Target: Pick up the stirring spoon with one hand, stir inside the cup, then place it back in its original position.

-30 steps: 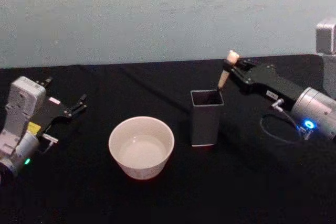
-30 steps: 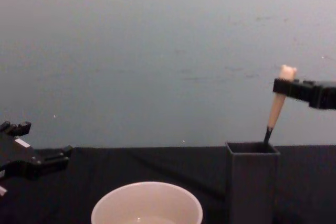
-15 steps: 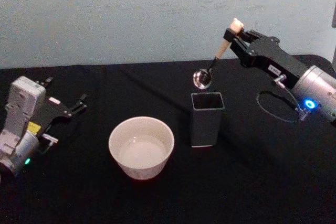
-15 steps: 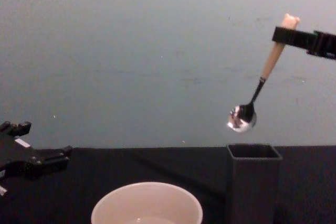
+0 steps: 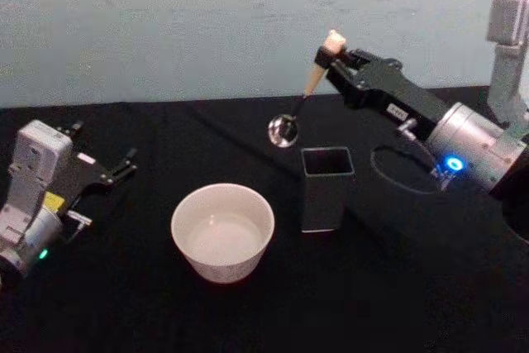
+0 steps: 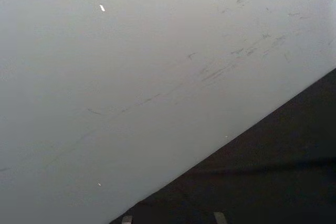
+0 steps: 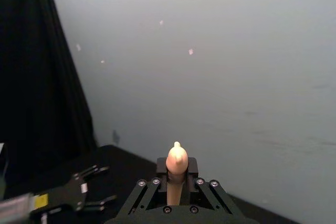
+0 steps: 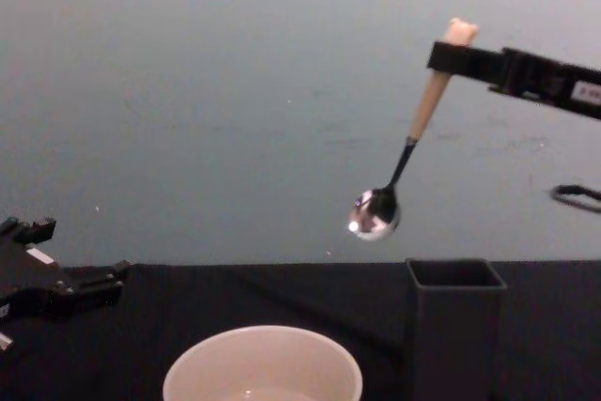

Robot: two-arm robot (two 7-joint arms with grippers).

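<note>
My right gripper is shut on the beige handle of the stirring spoon, just under its bear head. The spoon hangs tilted in the air, its shiny bowl up and to the left of the dark grey holder box. The cream-white cup stands on the black table left of the box. My left gripper rests open at the table's left side, away from the cup.
The black table ends at a pale grey-blue wall. A dark cable loop hangs in the air right of the box, from my right arm.
My right gripper has lifted the spoon fully out of the holder box, then carried it left, so its bowl now hangs left of the box. The left arm has not moved.
</note>
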